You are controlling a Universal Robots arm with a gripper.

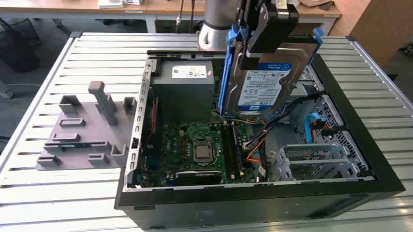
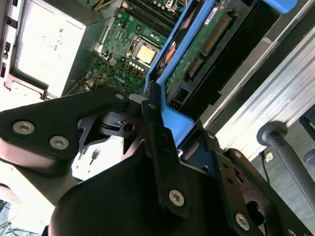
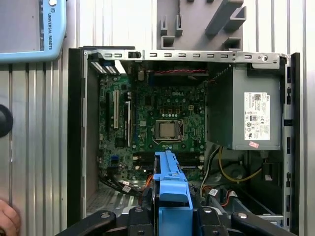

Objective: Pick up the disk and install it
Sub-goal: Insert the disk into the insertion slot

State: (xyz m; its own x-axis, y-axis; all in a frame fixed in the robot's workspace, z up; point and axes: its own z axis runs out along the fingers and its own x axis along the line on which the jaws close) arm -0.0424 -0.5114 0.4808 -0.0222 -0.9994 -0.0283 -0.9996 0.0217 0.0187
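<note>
**benchrat:** What's closest to the camera?

**drivefan:** The big black open computer case (image 1: 258, 203), flat on the slatted metal bench (image 1: 71, 193). There's a grey plastic fixture (image 1: 84, 130) beside the case, on the exterior view's left. The green motherboard (image 1: 200, 145) lies bare inside the case.

**benchrat:** And the disk?

**drivefan:** The flat silver hard drive with blue side rails (image 1: 271, 84) is up above the case, tilted near upright, label facing out. Can't tell if its lower edge touches anything. The black tool (image 1: 258, 50) is clamped tight on its upper end.

**benchrat:** And further back?

**drivefan:** A big grey power-supply box (image 1: 187, 87) in the case's far corner.
</note>
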